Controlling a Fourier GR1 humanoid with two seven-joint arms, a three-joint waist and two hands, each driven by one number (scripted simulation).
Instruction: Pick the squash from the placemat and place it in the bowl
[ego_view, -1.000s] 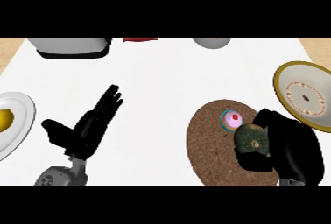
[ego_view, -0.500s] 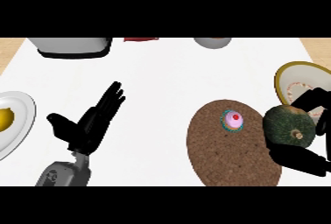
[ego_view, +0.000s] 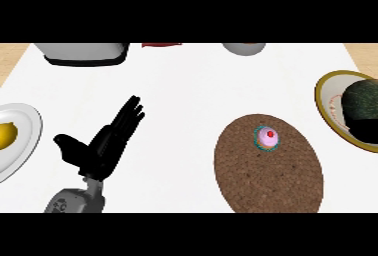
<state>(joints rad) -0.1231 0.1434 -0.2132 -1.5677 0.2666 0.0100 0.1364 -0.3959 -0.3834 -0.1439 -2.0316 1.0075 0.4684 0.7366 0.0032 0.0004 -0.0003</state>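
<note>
Green squash (ego_view: 359, 99) now over the bowl (ego_view: 322, 98), off the placemat (ego_view: 269, 176); left hand (ego_view: 103, 145) spread, right hand (ego_view: 367, 132) grip unclear

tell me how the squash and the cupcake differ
The squash is dark green; the cupcake is pink with a red dot on top. The squash is clearly bigger than the cupcake. The squash is over the bowl at the view's right edge, partly cut off; the cupcake sits whole on the brown placemat. Both look rounded from above.

Place: a kitchen;
Signs: white surface (ego_view: 184, 85) carrying a plate (ego_view: 35, 125), bowl (ego_view: 322, 97), woven placemat (ego_view: 269, 180), cupcake (ego_view: 267, 138)
</note>
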